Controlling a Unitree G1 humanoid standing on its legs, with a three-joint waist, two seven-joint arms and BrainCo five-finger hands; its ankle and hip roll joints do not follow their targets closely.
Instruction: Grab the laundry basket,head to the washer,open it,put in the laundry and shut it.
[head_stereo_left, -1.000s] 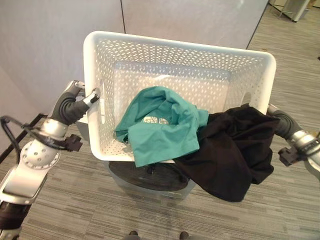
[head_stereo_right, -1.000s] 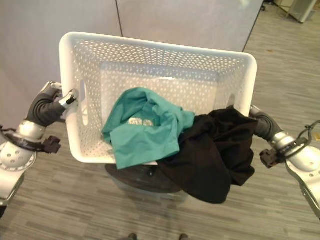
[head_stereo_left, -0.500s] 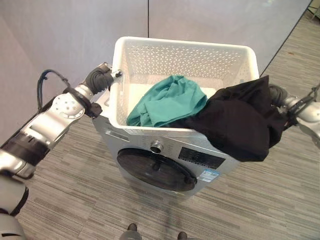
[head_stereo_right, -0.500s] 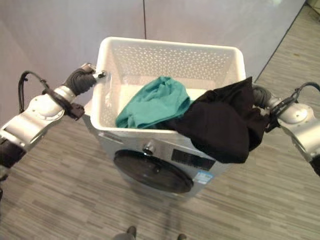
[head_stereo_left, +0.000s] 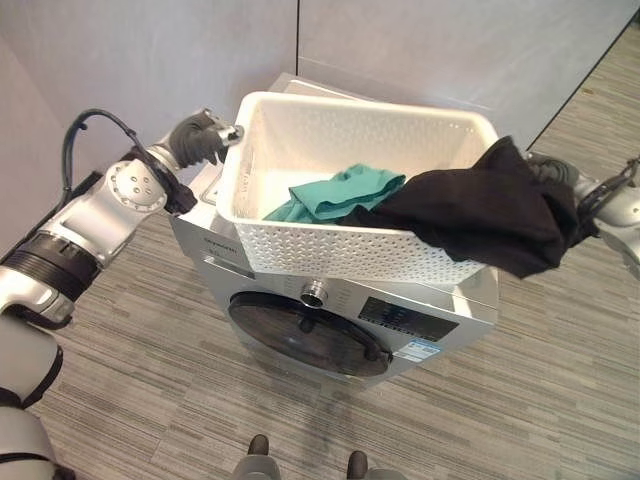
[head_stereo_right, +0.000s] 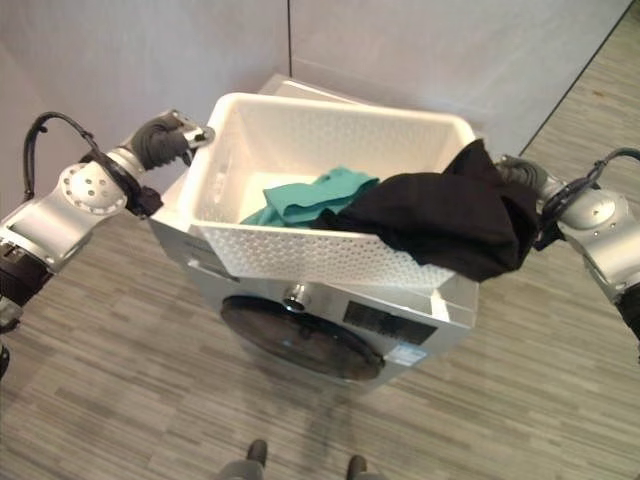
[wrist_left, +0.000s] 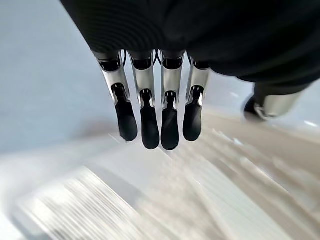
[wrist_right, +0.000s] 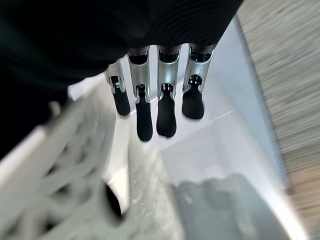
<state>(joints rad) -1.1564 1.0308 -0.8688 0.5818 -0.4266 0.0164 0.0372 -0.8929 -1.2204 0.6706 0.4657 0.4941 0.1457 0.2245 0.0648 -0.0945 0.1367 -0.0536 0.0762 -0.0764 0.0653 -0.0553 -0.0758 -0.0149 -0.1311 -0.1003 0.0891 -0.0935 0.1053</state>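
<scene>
basket (head_stereo_left: 340, 250) sits tilted on washer (head_stereo_left: 440, 315) top, toward its front edge | left hand (head_stereo_left: 205, 137), right hand (head_stereo_right: 520, 175) at its ends, fingers straight, released | risk: black garment (head_stereo_left: 490, 215) overhanging right rim slips off; basket slides forward

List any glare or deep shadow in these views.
Left eye view: even light and no harsh glare. The black garment is a flat dark mass with few folds showing. The washer door has only a faint sheen. Right eye view: the same.
</scene>
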